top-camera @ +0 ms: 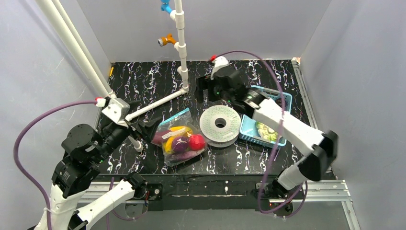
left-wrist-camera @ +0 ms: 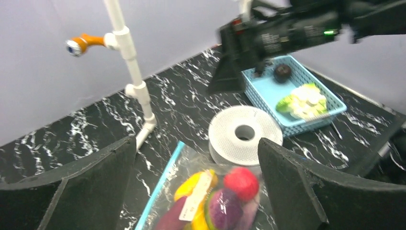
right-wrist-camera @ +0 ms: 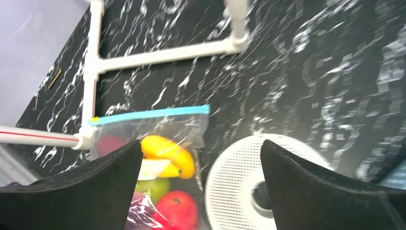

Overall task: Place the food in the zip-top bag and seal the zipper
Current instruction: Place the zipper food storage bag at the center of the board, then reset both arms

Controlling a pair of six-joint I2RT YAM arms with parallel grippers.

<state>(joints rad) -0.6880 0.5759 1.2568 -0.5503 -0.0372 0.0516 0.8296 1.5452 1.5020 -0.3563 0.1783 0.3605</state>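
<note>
Left gripper (top-camera: 146, 125) is hanging high above the table, fingers apart, holding nothing. The bag is lying on the table (top-camera: 143, 81), against the white spool (top-camera: 220, 124), with the food (top-camera: 182, 141) inside. The film is looking thin, floppy and probably slippery, so pinching the stiffer zipper (top-camera: 177, 116) seems best. Right gripper (top-camera: 205, 91) is hovering beyond the spool, fingers apart, empty.

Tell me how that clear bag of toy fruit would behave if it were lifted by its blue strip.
The bag looks thin and crinkled, so it would probably sag rather than hold shape. The toy fruit sits bunched away from the blue strip, so its weight would likely hang low. The round pieces may shift and roll inside.
</note>
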